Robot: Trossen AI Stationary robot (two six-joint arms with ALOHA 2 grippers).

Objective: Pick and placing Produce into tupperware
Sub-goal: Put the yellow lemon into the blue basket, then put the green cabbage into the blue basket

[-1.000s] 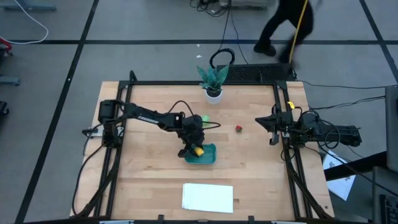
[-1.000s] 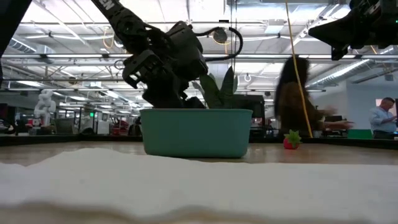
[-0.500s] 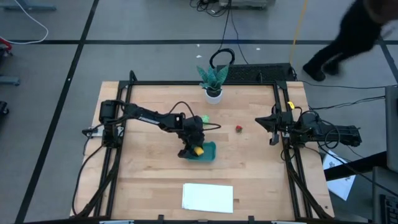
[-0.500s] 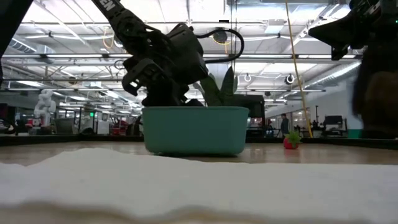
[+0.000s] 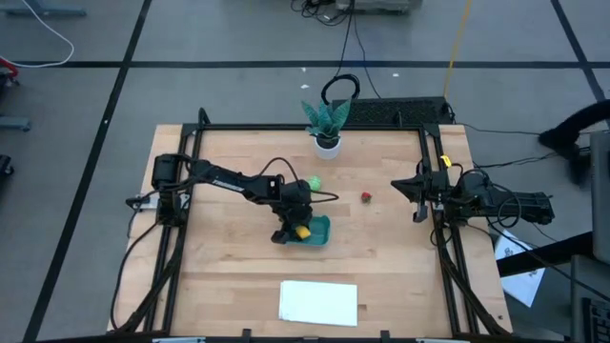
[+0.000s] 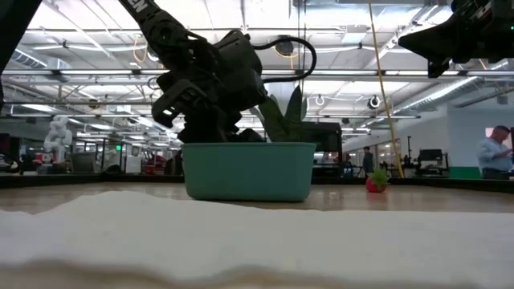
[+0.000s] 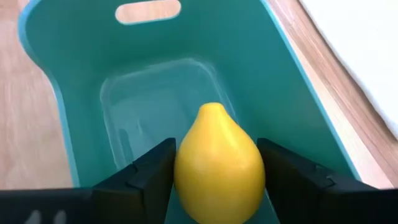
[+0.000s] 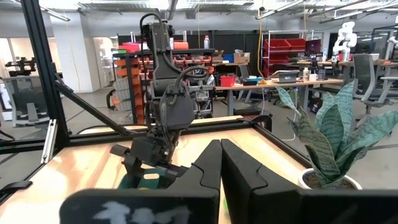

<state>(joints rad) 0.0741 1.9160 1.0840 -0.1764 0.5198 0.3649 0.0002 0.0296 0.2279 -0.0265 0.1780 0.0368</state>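
**Lemon held over the tub, left arm at table centre**

High view: You see the left gripper (image 5: 301, 230) reaching from the left edge of the table (image 5: 219, 286) to its middle, with the yellow lemon (image 5: 303, 230) between its fingers, right over the left end of the teal tub (image 5: 317, 235). The round green piece (image 5: 314, 182) lies on the wood just behind the arm, towards the far edge; the small red piece (image 5: 365, 197) sits apart, towards the right edge. The potted plant (image 5: 327, 121) stands at the far edge, the white sheet (image 5: 318, 301) at the near edge. The right gripper (image 5: 416, 188) waits at the right edge, clear of everything.

Low view: Here the tub (image 6: 246, 170) rests flat on the table and its wall hides the lemon. The left arm's wrist tilts down into it from above and behind. The red piece (image 6: 375, 182) shows right of the tub. The right gripper (image 6: 450, 38) hangs high at the upper right.

Left wrist view: Only this view shows you the grip. The two dark fingers (image 7: 146, 174) press either side of the lemon (image 7: 219, 165), stem tip pointing away, above the tub's floor (image 7: 155, 99); contact with the floor cannot be told.

Right wrist view: The right gripper's fingers (image 8: 205, 168) lie together with just a thin seam between. Beyond them you see the left arm (image 8: 165, 106) bent down over the tub and the plant (image 8: 329, 140) beside it.
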